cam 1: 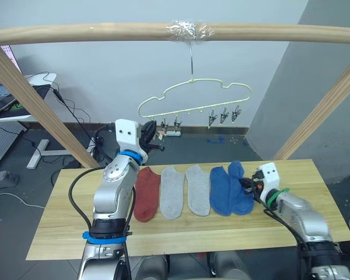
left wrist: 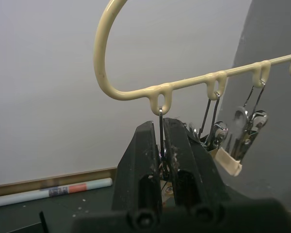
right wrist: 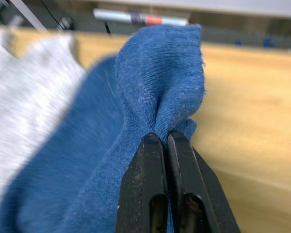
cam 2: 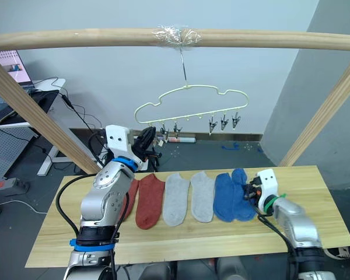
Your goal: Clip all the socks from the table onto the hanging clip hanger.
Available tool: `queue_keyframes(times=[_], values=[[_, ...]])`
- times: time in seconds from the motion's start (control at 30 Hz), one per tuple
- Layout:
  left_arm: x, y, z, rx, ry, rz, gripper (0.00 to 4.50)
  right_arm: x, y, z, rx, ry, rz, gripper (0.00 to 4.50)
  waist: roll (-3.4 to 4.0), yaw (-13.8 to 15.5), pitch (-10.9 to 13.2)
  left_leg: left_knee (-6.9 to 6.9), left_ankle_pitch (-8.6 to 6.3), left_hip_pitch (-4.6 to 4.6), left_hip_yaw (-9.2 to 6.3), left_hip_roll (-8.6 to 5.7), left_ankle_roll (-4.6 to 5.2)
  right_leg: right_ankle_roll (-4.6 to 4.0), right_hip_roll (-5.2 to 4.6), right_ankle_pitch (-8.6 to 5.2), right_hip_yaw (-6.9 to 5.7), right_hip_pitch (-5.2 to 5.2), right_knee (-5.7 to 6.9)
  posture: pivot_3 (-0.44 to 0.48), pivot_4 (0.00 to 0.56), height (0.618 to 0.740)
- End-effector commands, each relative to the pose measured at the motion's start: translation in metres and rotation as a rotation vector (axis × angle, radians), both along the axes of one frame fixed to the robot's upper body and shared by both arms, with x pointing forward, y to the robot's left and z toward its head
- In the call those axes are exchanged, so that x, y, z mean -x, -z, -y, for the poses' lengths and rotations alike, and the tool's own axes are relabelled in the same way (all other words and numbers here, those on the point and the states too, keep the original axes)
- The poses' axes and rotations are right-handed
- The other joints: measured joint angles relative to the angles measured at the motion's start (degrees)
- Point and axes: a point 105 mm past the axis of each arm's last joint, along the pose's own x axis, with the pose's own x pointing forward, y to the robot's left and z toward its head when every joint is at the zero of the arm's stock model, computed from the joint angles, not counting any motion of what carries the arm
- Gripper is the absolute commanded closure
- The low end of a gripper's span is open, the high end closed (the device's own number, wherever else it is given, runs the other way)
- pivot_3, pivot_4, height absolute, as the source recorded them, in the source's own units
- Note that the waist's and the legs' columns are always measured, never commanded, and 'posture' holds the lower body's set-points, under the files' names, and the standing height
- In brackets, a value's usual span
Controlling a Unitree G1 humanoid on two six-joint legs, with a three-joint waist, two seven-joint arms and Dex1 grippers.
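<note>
Left eye view: the clip hanger (cam 1: 193, 98) is hung from the wooden pole (cam 1: 105, 32), and the left gripper (cam 1: 148, 133) is raised to its leftmost clip. Socks (cam 1: 172, 192) are laid in a row across the table (cam 1: 303, 175).

Left wrist view: the jaws are pinched tight on the clip (left wrist: 162, 145).

Right wrist view: the right gripper (right wrist: 166, 141) is closed on a bunched fold of the blue sock (right wrist: 160, 82), at the right end of the row.

Two rust-red socks (cam 2: 146, 200), two grey socks (cam 2: 189, 197), two blue socks (cam 2: 233, 195)
</note>
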Motion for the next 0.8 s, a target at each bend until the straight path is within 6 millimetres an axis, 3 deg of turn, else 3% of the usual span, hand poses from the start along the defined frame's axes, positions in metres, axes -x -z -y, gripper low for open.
queue_keyframes(times=[0.03, 0.23, 0.4, 0.53, 0.8], values=[[-0.001, -0.001, -0.008, 0.054, 0.038, -0.044, 4.50, 0.007, -0.042, -0.018, -0.080, -0.115, 0.084, 4.47, 0.00, 0.0, 0.0, 0.00, 0.00, 0.03, 0.00, 0.02, 0.00, 0.00, 0.01, 0.00, 0.00, 0.01, 0.01, -0.050, 0.157, 0.740], [0.004, -0.005, -0.006, 0.364, 0.196, -0.200, 4.50, 0.013, -0.073, -0.074, -0.139, -0.300, 0.127, 4.47, 0.00, -0.3, 0.0, 0.01, 0.00, 0.05, -0.06, 0.12, 0.00, 0.00, 0.14, 0.00, -0.03, 0.02, 0.04, -0.055, 0.150, 0.740], [0.010, -0.020, -0.003, 0.548, 0.304, -0.248, 4.50, 0.002, -0.079, -0.115, -0.151, -0.344, 0.146, 4.47, 0.00, -0.1, 0.0, 0.02, 0.00, -0.02, -0.16, 0.11, -0.01, 0.00, 0.14, 0.00, -0.10, -0.02, 0.02, -0.054, 0.147, 0.740], [0.016, -0.028, 0.001, 0.595, 0.363, -0.253, 4.50, 0.000, -0.087, -0.147, -0.187, -0.423, 0.148, 4.47, 0.00, 0.1, 0.0, 0.03, -0.02, -0.11, -0.20, 0.10, -0.06, -0.01, 0.14, 0.01, -0.11, -0.09, -0.01, -0.048, 0.144, 0.740], [0.025, -0.033, 0.005, 0.599, 0.415, -0.250, 4.50, -0.007, -0.100, -0.168, -0.242, -0.486, 0.142, 4.47, 0.00, 0.4, 0.0, 0.14, -0.03, -0.28, -0.25, 0.07, -0.12, -0.30, 0.12, 0.18, -0.17, -0.16, -0.07, -0.034, 0.148, 0.740]])
